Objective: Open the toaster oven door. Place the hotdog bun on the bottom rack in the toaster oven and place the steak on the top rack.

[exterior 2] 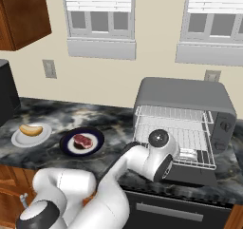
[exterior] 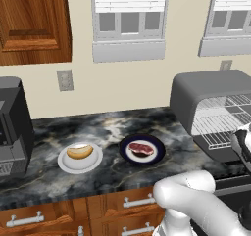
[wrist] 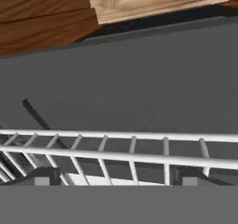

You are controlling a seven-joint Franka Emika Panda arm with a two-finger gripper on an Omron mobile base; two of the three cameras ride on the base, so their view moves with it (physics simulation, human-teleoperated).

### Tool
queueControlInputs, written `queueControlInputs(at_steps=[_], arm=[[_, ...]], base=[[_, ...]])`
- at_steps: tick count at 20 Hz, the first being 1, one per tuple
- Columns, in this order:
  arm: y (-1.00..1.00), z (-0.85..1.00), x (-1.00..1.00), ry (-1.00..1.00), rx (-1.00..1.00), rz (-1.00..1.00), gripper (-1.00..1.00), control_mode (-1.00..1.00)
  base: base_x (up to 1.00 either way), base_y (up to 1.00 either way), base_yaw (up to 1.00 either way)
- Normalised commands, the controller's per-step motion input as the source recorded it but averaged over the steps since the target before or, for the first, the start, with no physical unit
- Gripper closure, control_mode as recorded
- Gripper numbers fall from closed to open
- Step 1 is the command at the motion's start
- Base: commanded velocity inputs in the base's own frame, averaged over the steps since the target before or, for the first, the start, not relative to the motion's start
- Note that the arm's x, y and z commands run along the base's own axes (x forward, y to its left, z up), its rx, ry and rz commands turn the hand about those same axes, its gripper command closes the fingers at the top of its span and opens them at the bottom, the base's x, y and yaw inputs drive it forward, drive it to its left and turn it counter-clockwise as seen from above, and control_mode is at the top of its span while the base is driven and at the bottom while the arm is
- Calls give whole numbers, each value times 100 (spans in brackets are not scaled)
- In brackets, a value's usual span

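The grey toaster oven (exterior 2: 185, 97) stands at the right end of the counter. Its door (exterior 2: 192, 176) hangs folded down and open. Inside, the top rack (exterior 2: 171, 113) sits above the bottom rack (exterior 2: 192, 142), which sticks out over the door. My gripper (exterior 2: 186, 155) hovers just in front of the racks, above the door (wrist: 130, 79). Its fingertips (wrist: 44, 177) stand wide apart and open, with nothing held and a rack's front bar (wrist: 121, 135) right before them. The hotdog bun (exterior: 80, 151) lies on a white plate (exterior: 63, 164). The steak (exterior: 141, 148) lies on a dark blue plate (exterior: 158, 153).
A black boxy appliance (exterior: 12, 127) stands at the counter's left end. Wooden drawers (exterior: 54, 218) run below the marble counter (exterior: 112, 127). An upper cabinet (exterior: 32, 22) hangs at the top left. My white arm (exterior 2: 99, 190) reaches in from below the counter edge.
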Motion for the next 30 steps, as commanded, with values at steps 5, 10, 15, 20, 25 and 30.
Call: queueControlInputs(at_steps=[5,10,15,20,25,30], arm=[[0,-26,-64,15,0,0,-100,-100],[11,95,-8,7,0,-3,-100,-100],[39,88,-41,15,0,-10,-100,-100],[83,20,-10,11,9,-11,-100,-100],[95,31,1,3,11,-8,-100,-100],[89,21,0,6,14,-3,-100,-100]], base=[[0,0,0],[0,0,0],[0,0,0],[0,0,0],[0,0,0],[0,0,0]])
